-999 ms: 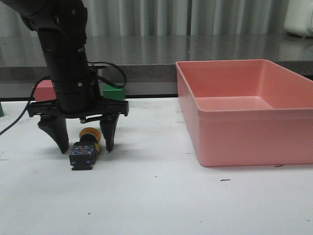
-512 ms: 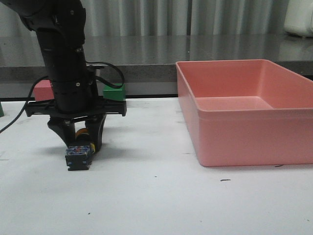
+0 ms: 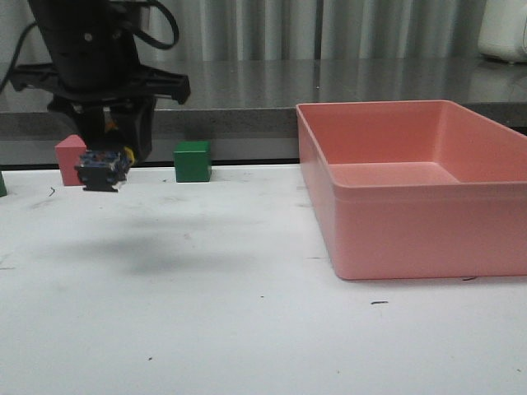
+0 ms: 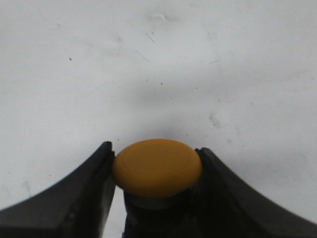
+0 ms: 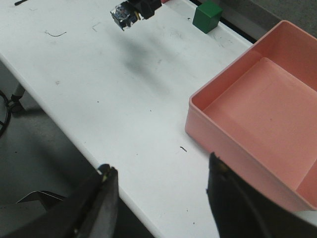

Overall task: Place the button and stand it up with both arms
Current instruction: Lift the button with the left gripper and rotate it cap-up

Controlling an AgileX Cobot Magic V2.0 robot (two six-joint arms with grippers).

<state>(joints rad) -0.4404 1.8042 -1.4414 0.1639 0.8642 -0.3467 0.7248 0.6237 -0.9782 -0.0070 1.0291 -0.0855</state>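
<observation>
My left gripper (image 3: 111,140) is shut on the button (image 3: 103,169) and holds it in the air above the white table, at the far left. The button's dark blocky base sticks out toward the front below the fingers. In the left wrist view its yellow cap (image 4: 157,167) sits squeezed between the two black fingers (image 4: 81,198). The right wrist view shows the held button (image 5: 126,14) from afar. My right gripper (image 5: 161,173) is open and empty, high above the table's front edge; it does not show in the front view.
A large pink bin (image 3: 412,185) stands on the right of the table, also in the right wrist view (image 5: 257,104). A green cube (image 3: 193,160) and a red cube (image 3: 71,160) sit at the back left. The table's front edge (image 5: 89,158) drops off below my right gripper.
My left gripper closed on the button lying on the table, then lifted it well up and slightly left. The button left the table surface.
</observation>
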